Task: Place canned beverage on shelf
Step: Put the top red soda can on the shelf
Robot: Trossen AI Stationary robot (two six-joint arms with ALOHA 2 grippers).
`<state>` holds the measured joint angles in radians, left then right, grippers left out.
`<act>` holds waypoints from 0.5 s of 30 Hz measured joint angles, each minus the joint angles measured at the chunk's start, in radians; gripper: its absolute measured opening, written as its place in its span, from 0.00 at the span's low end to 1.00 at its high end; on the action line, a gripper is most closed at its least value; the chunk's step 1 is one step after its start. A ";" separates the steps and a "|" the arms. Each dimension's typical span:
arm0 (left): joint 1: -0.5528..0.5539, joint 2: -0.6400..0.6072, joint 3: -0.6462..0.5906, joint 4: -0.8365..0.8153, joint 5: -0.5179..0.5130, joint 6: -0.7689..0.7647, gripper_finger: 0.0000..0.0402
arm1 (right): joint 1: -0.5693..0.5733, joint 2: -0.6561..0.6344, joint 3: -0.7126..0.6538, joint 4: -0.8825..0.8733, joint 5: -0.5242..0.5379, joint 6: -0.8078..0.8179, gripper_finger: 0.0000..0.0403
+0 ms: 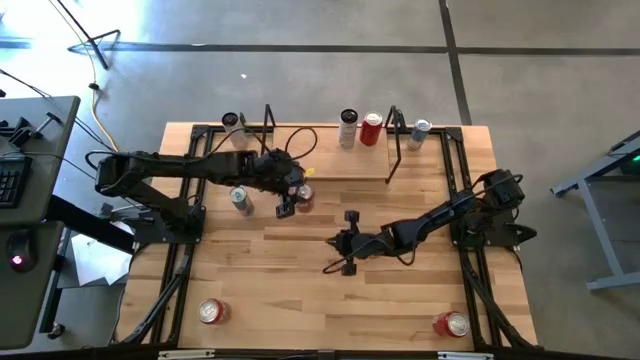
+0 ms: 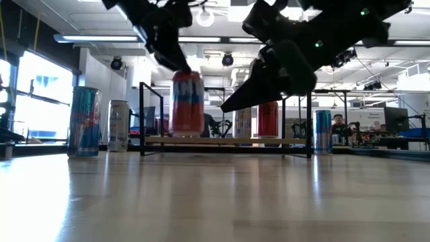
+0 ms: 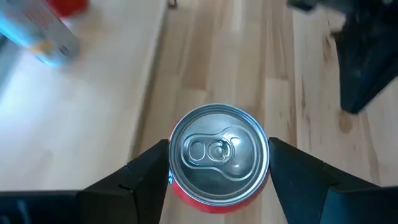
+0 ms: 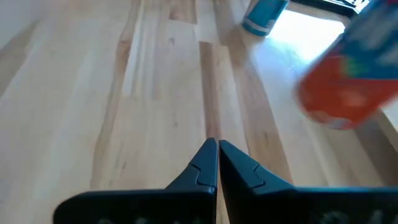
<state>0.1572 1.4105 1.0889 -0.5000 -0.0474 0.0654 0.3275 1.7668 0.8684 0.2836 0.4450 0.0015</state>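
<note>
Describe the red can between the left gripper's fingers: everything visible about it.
The red can is an aluminium drink can with a silver lid, its pull tab still flat and unopened. It stands upright, and in the low view it looks raised just off the table in front of the shelf. The left gripper straddles it from above, one dark finger on each side, pressed against the can's wall. Nothing else touches it.

Red can point(image 3: 218, 163), silver top, centre of the left wrist frame, between black fingers point(image 3: 147, 171). Shelf point(image 1: 330, 165): light-wood plank, black rod frames, upper centre of the high frame. On it a white can point(image 1: 348, 129) and a red can point(image 1: 371, 129). Blue-and-silver can point(image 2: 84, 122) at left of the low frame. Tabletop point(image 1: 300, 270): pale striped wood.
</note>
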 joint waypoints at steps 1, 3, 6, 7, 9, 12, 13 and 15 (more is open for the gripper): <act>0.005 0.000 0.019 -0.012 -0.002 0.010 0.56 | 0.009 -0.001 0.000 -0.002 0.002 0.000 0.00; 0.021 0.000 0.054 -0.022 -0.007 0.030 0.56 | 0.026 -0.001 0.000 -0.008 0.013 0.000 0.00; 0.056 0.000 0.092 -0.015 -0.006 0.054 0.56 | 0.040 -0.001 0.000 -0.011 0.026 -0.001 0.00; 0.070 0.002 0.099 -0.008 -0.005 0.065 0.56 | 0.043 -0.001 0.000 -0.011 0.027 -0.001 0.00; 0.104 0.012 0.105 0.007 -0.005 0.081 0.56 | 0.043 -0.001 0.000 -0.011 0.027 -0.001 0.00; 0.159 0.040 0.104 0.033 0.028 0.099 0.56 | 0.043 -0.001 0.000 -0.011 0.028 -0.006 0.00; 0.178 0.050 0.104 0.047 0.041 0.106 0.56 | 0.043 -0.001 0.000 -0.011 0.028 -0.006 0.00; 0.214 0.073 0.105 0.082 0.063 0.125 0.56 | 0.043 -0.001 0.000 -0.011 0.028 -0.008 0.00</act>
<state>0.3713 1.4837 1.1934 -0.4184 0.0157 0.1900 0.3702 1.7657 0.8684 0.2729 0.4728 -0.0068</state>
